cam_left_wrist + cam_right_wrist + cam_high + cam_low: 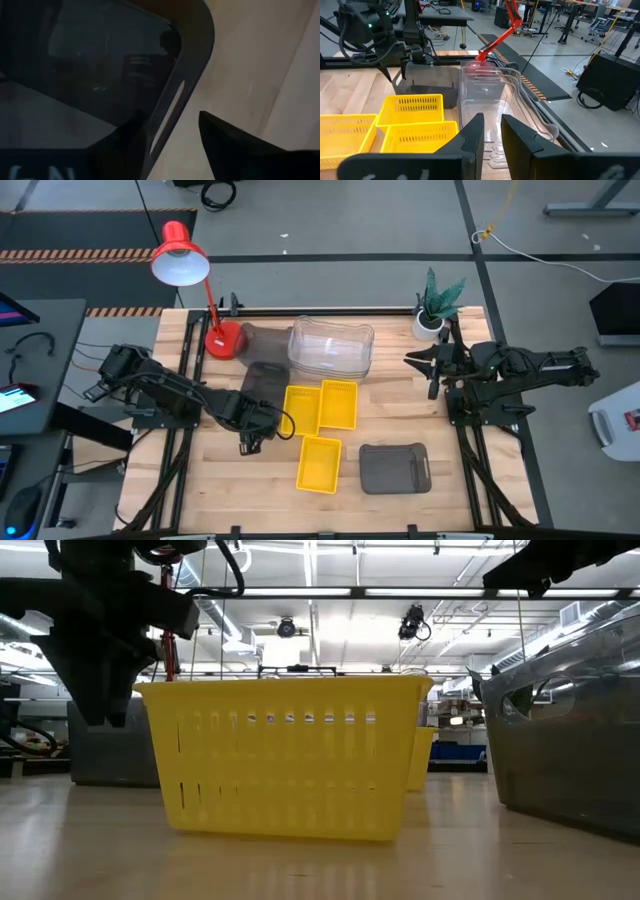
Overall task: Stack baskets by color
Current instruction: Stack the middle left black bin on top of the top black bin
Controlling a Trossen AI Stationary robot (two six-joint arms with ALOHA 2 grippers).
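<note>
My left gripper points down, open, over the near end of a dark grey basket lying on the table. One finger stands over its inside and the other outside its slotted rim. A second dark grey basket lies by the lamp, and a third sits near the front. Clear baskets sit nested at the back. Three yellow baskets lie mid-table. My right gripper waits at the right, slightly open, holding nothing.
A red desk lamp stands at the back left with its base on the table. A small potted plant stands at the back right. Bare wood shows at the front left.
</note>
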